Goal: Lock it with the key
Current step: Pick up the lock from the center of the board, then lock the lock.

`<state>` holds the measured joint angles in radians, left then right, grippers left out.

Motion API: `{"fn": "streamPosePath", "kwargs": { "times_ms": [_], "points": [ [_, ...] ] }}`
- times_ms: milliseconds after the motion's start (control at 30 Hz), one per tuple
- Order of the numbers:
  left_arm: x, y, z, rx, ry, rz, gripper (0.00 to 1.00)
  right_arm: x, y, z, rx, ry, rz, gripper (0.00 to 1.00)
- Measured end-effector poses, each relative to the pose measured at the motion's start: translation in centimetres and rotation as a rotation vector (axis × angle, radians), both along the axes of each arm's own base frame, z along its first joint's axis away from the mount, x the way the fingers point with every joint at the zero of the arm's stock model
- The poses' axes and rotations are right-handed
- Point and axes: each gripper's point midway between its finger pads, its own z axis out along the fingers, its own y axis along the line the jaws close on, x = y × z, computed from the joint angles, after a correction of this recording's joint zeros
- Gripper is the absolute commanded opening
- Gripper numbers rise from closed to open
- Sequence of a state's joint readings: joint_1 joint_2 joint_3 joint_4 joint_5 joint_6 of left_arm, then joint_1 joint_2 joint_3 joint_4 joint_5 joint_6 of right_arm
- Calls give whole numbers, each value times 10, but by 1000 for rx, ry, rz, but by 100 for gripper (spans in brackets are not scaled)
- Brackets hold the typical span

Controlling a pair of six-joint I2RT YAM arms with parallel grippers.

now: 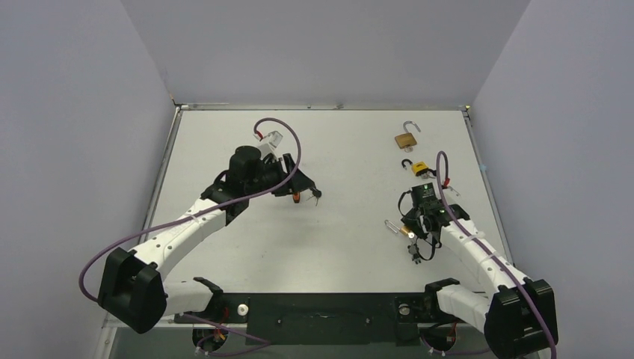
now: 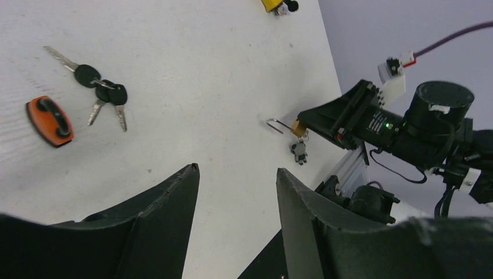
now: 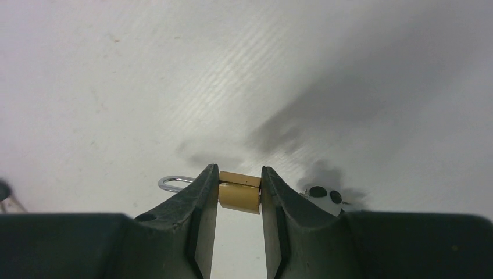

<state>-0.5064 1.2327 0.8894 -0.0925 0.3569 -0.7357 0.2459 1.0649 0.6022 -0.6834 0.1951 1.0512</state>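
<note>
Though near right hand (image 3: 239, 181), yellow padlock (image 1: 419, 168).

padlock (image 3: 239, 195): dull brass | shackle (image 3: 172, 182): shiny metal | table (image 3: 145, 70): matt white, finely ribbed

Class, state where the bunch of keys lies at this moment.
In the top view the bunch of keys lies on the left half of the table, just beyond the left arm's open fingers, beside an orange fob.
</note>
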Motion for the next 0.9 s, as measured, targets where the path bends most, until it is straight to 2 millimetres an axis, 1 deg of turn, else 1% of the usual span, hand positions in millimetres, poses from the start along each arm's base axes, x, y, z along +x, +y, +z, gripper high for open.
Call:
{"fn": "streamPosePath", "kwargs": {
  "times_ms": [67,100,233,300,400,500,633,800,900],
  "points": [
    [-6,-13,-3,-3,-18,-66,49,7,9,10,4,-27,44,11],
    [-10,-20,-3,-4,-32,-104,49,12,16,19,8,-49,74,11],
    [-26,-43,2,-19,-110,-247,49,26,39,46,26,-116,172,11],
    [-32,-51,7,-33,-153,-309,49,31,52,61,39,-150,223,11],
    [-34,-58,13,-56,-211,-380,49,37,70,84,71,-196,283,11],
    [-36,-66,18,-69,-251,-444,49,40,84,105,109,-230,333,11],
    [-37,-75,30,-95,-307,-519,50,40,102,130,162,-261,395,11],
    [-41,-82,47,-117,-368,-593,50,35,122,156,221,-291,472,11],
    [-45,-85,55,-125,-401,-629,50,33,130,169,248,-308,500,11]
  ]
}}
